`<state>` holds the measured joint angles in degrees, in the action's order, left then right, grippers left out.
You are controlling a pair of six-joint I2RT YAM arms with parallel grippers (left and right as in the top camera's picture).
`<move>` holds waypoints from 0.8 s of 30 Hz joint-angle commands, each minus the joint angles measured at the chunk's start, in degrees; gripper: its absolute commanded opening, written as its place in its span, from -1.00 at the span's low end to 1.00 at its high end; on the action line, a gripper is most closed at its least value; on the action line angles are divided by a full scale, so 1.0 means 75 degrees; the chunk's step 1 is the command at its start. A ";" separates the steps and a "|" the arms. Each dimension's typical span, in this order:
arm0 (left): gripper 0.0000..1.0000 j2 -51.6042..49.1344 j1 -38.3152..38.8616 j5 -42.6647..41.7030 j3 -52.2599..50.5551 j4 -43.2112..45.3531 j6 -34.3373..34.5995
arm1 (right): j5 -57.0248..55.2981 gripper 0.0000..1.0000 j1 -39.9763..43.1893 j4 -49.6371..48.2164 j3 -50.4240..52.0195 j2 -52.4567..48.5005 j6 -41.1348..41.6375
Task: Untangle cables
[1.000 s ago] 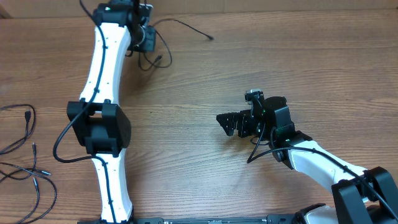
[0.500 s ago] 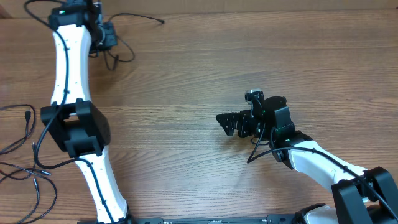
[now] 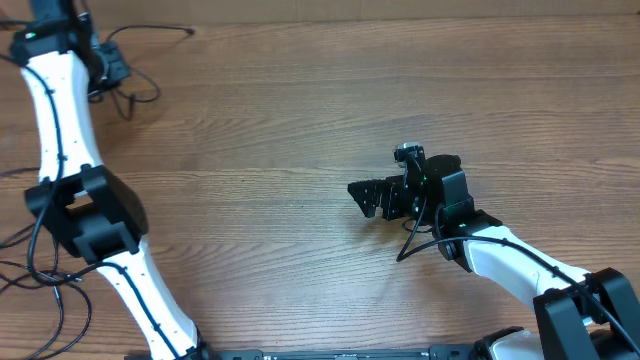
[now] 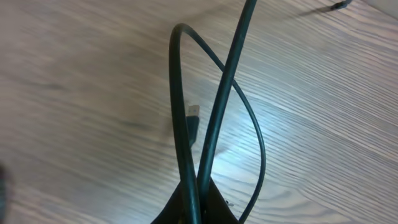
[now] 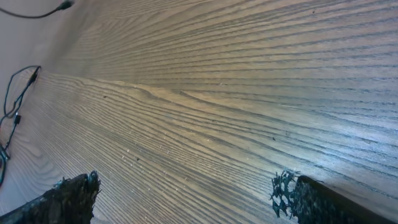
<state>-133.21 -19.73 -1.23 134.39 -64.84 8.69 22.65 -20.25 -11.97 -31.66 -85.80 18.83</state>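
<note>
My left gripper (image 3: pixel 110 65) is at the far back left of the table, shut on a thin black cable (image 3: pixel 135 95). In the left wrist view two strands of that cable (image 4: pixel 214 118) cross and run down between the closed jaws of the left gripper (image 4: pixel 199 208), forming a loop over the wood. A small plug end (image 4: pixel 194 116) hangs inside the loop. The cable's free strand (image 3: pixel 170 30) trails off to the right. My right gripper (image 3: pixel 362 198) rests mid-table, open and holding nothing. Only bare wood lies between the right gripper's fingertips (image 5: pixel 74 193).
More thin black cables (image 3: pixel 30 270) lie loose at the table's left edge, partly under the left arm (image 3: pixel 80 210). They also appear far left as cable strands (image 5: pixel 13 102) in the right wrist view. The wooden table (image 3: pixel 300 110) stretches between both arms.
The left arm has swung to the left along the back of the table, dragging the held cable with it. The right arm has not moved.
</note>
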 commanded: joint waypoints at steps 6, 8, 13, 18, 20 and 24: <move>-0.91 -0.0073 -0.0903 0.0271 -0.0058 0.0038 0.0326 | -0.0012 1.00 0.0009 -0.0073 -0.0073 -0.0023 0.0096; -0.91 -0.0076 -0.1137 0.0361 -0.0058 0.0114 0.0542 | -0.0012 1.00 0.0009 -0.0076 -0.0073 -0.0023 0.0096; -0.87 -0.0076 -0.1565 0.0361 -0.0082 0.0600 0.0737 | -0.0012 1.00 0.0009 -0.0131 -0.0073 -0.0023 0.0157; -0.91 -0.0076 -0.1632 0.0358 -0.0396 0.1352 0.0664 | -0.0012 1.00 0.0009 -0.0172 -0.0073 -0.0023 0.0184; -0.91 -0.0076 -0.1632 0.0358 -0.0697 0.1786 0.0574 | -0.0012 1.00 0.0009 -0.0184 -0.0073 -0.0023 0.0184; -0.91 -0.0076 -0.1632 0.0300 -0.1393 0.2521 0.0557 | -0.0015 1.00 0.0009 -0.0198 -0.0073 -0.0023 0.0184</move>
<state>-133.21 -32.23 1.13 127.68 -47.97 13.34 22.63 -20.25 -12.82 -31.66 -85.78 19.73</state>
